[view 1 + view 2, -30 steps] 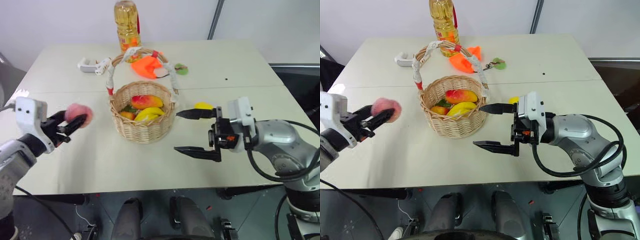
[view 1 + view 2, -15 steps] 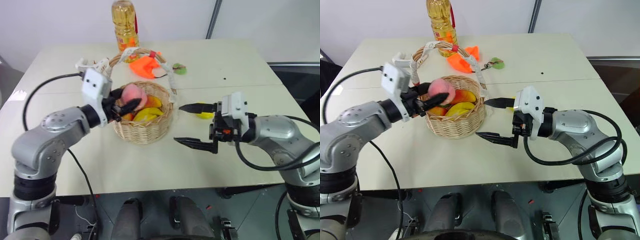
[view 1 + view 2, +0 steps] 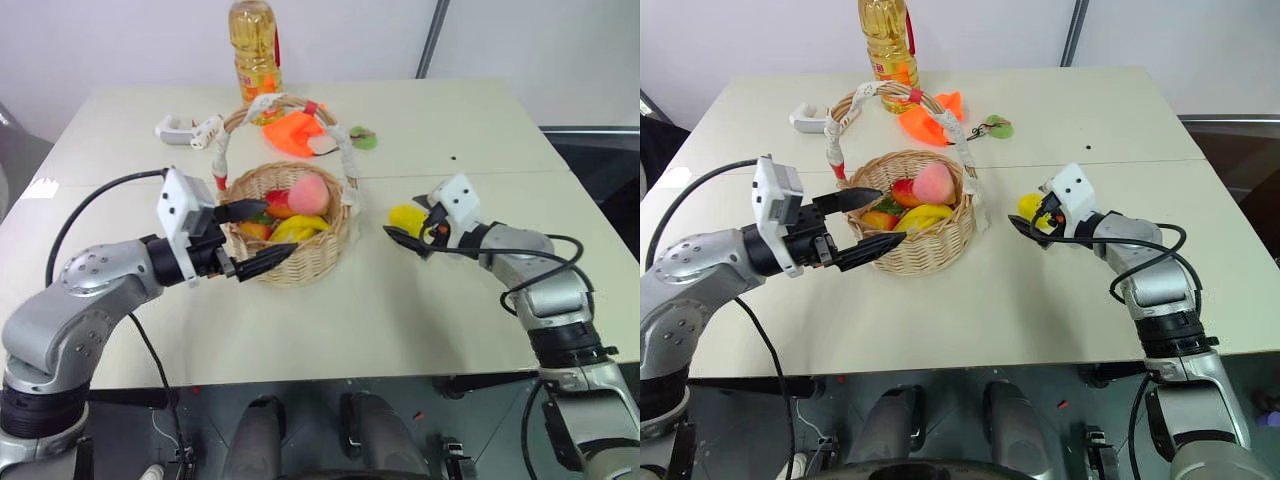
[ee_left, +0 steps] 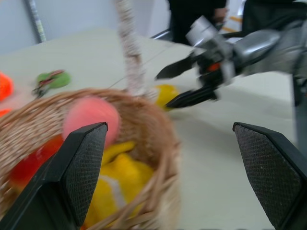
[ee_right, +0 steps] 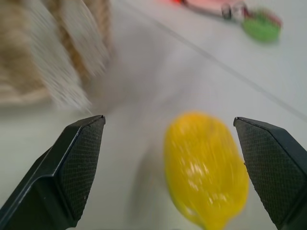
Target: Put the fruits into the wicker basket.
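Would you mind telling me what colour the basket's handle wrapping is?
White cloth with red bands on the handle, clearest in the right eye view.

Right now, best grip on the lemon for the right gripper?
Probably across the lemon's narrow middle, coming in low from the robot's side. It lies bare on the table, clear of the wicker basket, and the open right gripper already frames it.

One wicker basket [image 3: 290,255] is sitting on the table [image 3: 330,320], holding one peach [image 3: 309,195], one mango [image 3: 281,198] and one banana [image 3: 296,228]. One lemon [image 3: 405,217] is lying outside on the tabletop. Farther back are standing one oil bottle [image 3: 254,50], one orange cloth [image 3: 295,133], one small green item [image 3: 363,138] and one white object [image 3: 187,130].
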`<act>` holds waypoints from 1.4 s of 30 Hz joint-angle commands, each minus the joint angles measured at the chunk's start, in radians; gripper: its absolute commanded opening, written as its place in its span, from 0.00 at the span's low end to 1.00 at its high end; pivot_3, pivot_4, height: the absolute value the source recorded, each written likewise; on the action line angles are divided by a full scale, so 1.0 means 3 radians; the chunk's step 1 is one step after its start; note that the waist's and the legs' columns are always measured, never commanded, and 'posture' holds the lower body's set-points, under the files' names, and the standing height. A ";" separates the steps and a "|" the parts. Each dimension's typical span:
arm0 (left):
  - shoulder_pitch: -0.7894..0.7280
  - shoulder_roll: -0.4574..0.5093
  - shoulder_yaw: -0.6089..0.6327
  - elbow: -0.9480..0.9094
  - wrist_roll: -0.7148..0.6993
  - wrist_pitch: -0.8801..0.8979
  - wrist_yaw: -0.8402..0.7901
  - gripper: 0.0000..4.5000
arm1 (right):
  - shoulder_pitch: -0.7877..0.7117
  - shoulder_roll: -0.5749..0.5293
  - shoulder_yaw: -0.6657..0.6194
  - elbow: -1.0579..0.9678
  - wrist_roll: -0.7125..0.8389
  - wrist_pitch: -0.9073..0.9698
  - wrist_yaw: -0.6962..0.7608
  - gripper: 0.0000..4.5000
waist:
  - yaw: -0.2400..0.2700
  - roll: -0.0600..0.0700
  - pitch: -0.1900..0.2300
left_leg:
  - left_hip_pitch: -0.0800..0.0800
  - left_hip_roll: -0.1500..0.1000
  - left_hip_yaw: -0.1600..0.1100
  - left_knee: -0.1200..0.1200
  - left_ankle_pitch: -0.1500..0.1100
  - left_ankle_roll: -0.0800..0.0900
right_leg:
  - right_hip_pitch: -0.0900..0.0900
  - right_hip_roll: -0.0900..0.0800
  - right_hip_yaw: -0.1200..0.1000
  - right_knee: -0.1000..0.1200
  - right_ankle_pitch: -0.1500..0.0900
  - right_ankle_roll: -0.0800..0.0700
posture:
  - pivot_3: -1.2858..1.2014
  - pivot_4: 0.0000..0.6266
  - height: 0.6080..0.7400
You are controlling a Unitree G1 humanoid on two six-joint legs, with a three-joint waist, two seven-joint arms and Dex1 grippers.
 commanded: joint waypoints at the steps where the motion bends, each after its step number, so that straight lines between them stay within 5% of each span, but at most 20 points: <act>1: 0.0051 0.0010 0.0054 -0.0198 -0.0149 0.0040 0.0033 0.99 | -0.0211 0.0050 -0.0028 0.0355 -0.0160 -0.0116 -0.0088 1.00 | -0.0005 0.0001 0.0001 | 0.0000 0.0000 0.0000 0.0000 0.0000 0.0000 | 0.0000 0.0000 0.0000 0.0001 0.0000 0.0000 | 0.52 0.24 1.00; 5: 0.0114 0.0040 0.0044 -0.0255 -0.0183 0.0066 0.0064 0.99 | -0.0297 0.0107 -0.0058 0.0619 -0.0228 -0.0204 -0.0088 1.00 | -0.0013 0.0001 0.0001 | 0.0002 0.0001 -0.0002 -0.0001 0.0000 0.0000 | 0.0000 0.0002 0.0000 0.0003 0.0003 0.0005 | 0.52 0.24 1.00; 8: 0.0173 0.0058 0.0057 -0.0267 -0.0194 0.0060 0.0081 1.00 | -0.0308 0.0137 -0.0090 0.0654 -0.0219 -0.0233 -0.0051 0.80 | -0.0016 0.0001 0.0001 | 0.0002 0.0001 -0.0002 -0.0001 0.0000 0.0000 | 0.0000 0.0002 0.0000 0.0003 0.0005 0.0009 | 0.52 0.24 1.00; 11: 0.0302 0.0087 0.0089 -0.0228 -0.0136 0.0022 0.0061 1.00 | -0.0254 0.0101 -0.0109 0.0509 -0.0247 -0.0306 -0.0040 0.48 | -0.0014 0.0001 0.0001 | 0.0002 0.0001 -0.0002 -0.0001 0.0000 0.0000 | 0.0000 0.0002 0.0000 0.0003 0.0005 0.0009 | 0.52 0.24 1.00; 17: 0.0688 -0.0003 0.0368 0.0031 0.0114 -0.0385 -0.0016 1.00 | 0.0103 -0.0223 -0.0301 -0.0432 -0.0070 -0.0404 0.0299 0.48 | -0.0001 0.0005 0.0002 | 0.0001 0.0001 -0.0002 -0.0004 0.0000 0.0000 | -0.0002 0.0002 -0.0001 0.0003 0.0003 0.0007 | 0.52 0.24 1.00; 23: 0.1041 -0.0070 0.0636 0.0324 0.0267 -0.0784 -0.0240 1.00 | 0.0464 -0.0493 -0.0542 -0.2017 0.1091 0.0426 0.0785 0.48 | -0.0015 0.0005 0.0002 | 0.0003 0.0004 -0.0001 -0.0004 0.0000 0.0000 | -0.0001 0.0002 -0.0001 0.0002 -0.0002 0.0000 | 0.52 0.24 1.00; 28: 0.1014 -0.0110 0.0630 0.0382 0.0257 -0.0896 -0.0299 1.00 | -0.0042 0.0048 0.0083 -0.2266 0.1040 0.0921 0.0217 0.48 | -0.0025 0.0003 0.0001 | 0.0010 0.0006 -0.0002 -0.0002 0.0000 0.0000 | 0.0000 0.0004 -0.0001 0.0002 0.0001 -0.0005 | 0.52 0.24 1.00; 35: 0.1044 -0.0145 0.0611 0.0293 0.0226 -0.0897 -0.0252 1.00 | -0.0637 0.0872 0.0665 -0.1531 0.0423 0.1055 -0.0527 0.48 | 0.0000 0.0003 0.0001 | -0.0005 0.0004 -0.0001 -0.0003 0.0000 -0.0001 | -0.0013 0.0000 -0.0001 0.0000 0.0006 -0.0014 | 0.52 0.24 1.00; 40: 0.1094 -0.0198 0.0591 0.0180 0.0208 -0.0875 -0.0167 1.00 | -0.0683 0.0987 0.0687 -0.1465 0.0253 0.0855 -0.0544 0.99 | -0.0001 0.0003 0.0001 | -0.0008 0.0003 0.0001 -0.0005 0.0000 -0.0001 | -0.0014 -0.0001 -0.0001 -0.0001 0.0005 -0.0010 | 0.52 0.24 1.00; 42: 0.1108 -0.0219 0.0577 0.0146 0.0206 -0.0868 -0.0133 1.00 | -0.0626 0.0940 0.0598 -0.1603 0.0280 0.0671 -0.0445 0.99 | -0.0003 0.0003 0.0001 | -0.0008 0.0004 0.0000 -0.0006 0.0000 -0.0001 | -0.0014 -0.0001 -0.0001 0.0000 0.0005 -0.0010 | 0.52 0.24 1.00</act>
